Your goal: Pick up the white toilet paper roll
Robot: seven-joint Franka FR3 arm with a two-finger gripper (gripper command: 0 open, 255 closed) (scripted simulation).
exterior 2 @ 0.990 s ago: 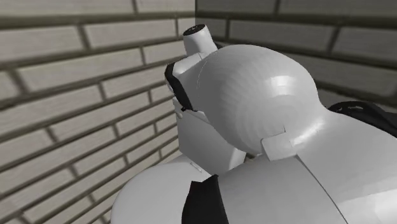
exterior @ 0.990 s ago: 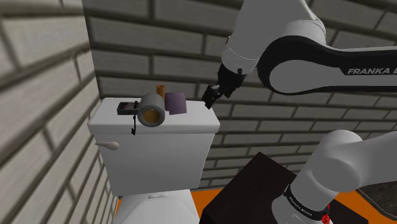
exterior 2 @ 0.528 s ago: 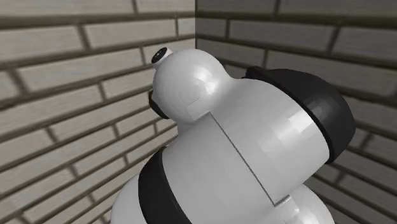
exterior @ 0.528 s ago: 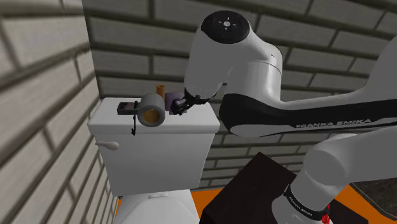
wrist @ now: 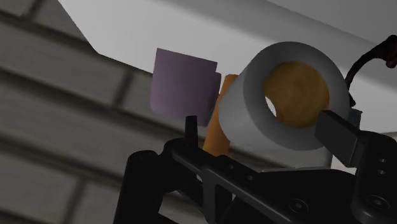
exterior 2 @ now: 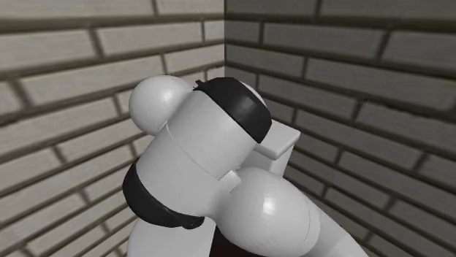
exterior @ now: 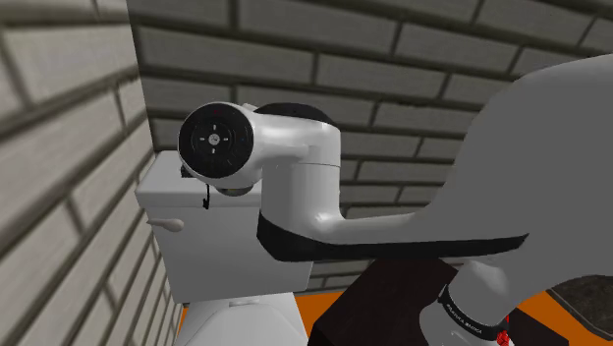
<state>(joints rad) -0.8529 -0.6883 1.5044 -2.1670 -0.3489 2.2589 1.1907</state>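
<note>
The white arm point(exterior: 295, 187) reaches forward, bent, its black claw point(wrist: 261, 130) with fingers standing wide apart.

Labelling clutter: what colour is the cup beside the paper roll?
Dull purple; the cup shows best in the wrist view.
</note>
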